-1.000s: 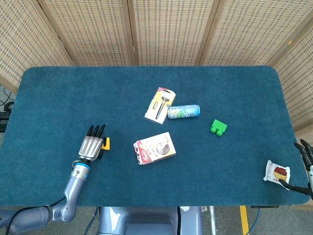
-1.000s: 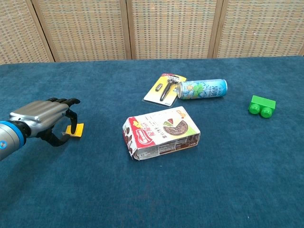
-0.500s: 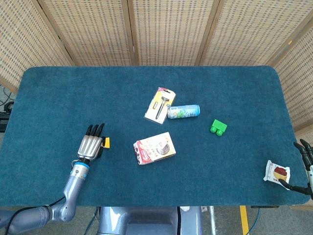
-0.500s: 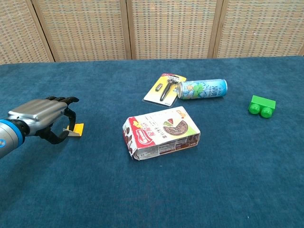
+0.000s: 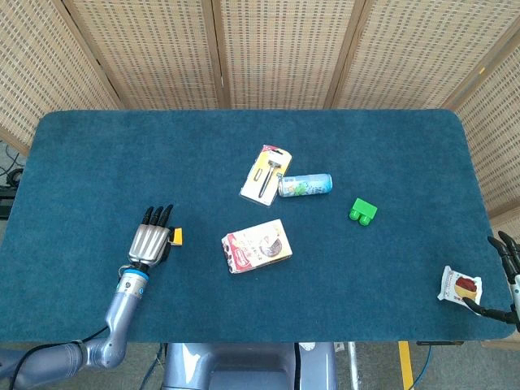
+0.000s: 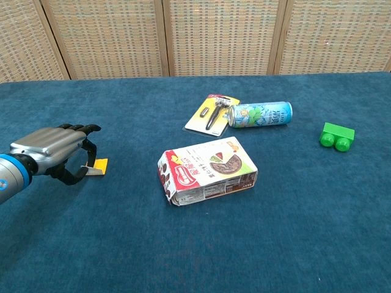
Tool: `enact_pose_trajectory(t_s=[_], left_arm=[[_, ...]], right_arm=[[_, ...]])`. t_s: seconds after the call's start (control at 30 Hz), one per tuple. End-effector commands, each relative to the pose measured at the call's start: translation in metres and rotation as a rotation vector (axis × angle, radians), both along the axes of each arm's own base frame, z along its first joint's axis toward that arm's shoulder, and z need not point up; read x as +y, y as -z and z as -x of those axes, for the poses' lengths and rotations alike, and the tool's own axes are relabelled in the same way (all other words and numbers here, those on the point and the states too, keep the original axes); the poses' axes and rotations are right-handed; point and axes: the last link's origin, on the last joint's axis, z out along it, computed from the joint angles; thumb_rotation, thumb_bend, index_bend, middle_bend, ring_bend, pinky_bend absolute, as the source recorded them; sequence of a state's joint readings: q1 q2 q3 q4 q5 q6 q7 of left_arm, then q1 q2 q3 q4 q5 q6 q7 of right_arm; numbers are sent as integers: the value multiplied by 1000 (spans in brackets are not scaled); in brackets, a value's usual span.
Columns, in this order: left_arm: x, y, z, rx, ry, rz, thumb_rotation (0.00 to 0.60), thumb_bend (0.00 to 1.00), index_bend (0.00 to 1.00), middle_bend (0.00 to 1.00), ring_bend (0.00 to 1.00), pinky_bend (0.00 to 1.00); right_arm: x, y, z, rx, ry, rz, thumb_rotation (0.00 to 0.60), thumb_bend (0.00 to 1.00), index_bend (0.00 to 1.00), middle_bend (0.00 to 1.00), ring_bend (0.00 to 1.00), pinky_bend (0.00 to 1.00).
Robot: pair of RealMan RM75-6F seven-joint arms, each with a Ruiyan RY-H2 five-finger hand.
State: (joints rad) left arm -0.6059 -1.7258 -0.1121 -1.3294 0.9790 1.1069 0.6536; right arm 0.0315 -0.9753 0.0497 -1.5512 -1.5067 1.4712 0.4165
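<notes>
Down at the lower left of the head view, the left hand (image 5: 151,241) has drifted a touch to the left over the last second, and the little orange block (image 5: 176,236) has stayed in place. In the chest view the same hand (image 6: 52,152) sits at the left edge of the frame, fingers curled, with the orange block (image 6: 99,166) poking out at the fingertips. A second ago the block looked flatter and fuller in view; now it shows smaller and a little tipped. To my eye the thumb and a finger pinch its near edge, though whether it is clear of the cloth I cannot tell.

Nothing else has stirred. The snack box (image 6: 206,170) lies mid-frame, the razor card (image 6: 213,113) and the drink can (image 6: 260,115) just beside each other above it, the green brick (image 6: 336,137) off to the right.

The right hand (image 5: 505,280) shows only at the lower right corner of the head view, fingers spread and holding nothing, its thumb just beside a small snack packet (image 5: 459,286), exactly as before.
</notes>
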Motion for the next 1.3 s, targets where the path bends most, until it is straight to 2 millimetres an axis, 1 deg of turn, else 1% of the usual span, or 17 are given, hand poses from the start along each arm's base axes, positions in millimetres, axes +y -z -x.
enact_pose_trajectory(t_s=[0.03,0.77,1.03,1.3], left_arm=[[0,1,1,4,-1,-1,600,529,542,0,0,0],[4,0,-2,-12,5,-36,600,537,646,0,0,0],[12,-4,-2,-12,2,-55,600,536,660,0,0,0],[24,-9,1,-2,-9,-81,600,531,660,0,0,0]], right_arm=[[0,0,0,0,0,1,600,103,0,0,0,0],[0,-1,0,-2,-2,4,600,105,0,0,0,0],[0,-1,0,-1,-1,3,600,103,0,0,0,0],[0,0,0,0,1,2,600,104,0,0,0,0]])
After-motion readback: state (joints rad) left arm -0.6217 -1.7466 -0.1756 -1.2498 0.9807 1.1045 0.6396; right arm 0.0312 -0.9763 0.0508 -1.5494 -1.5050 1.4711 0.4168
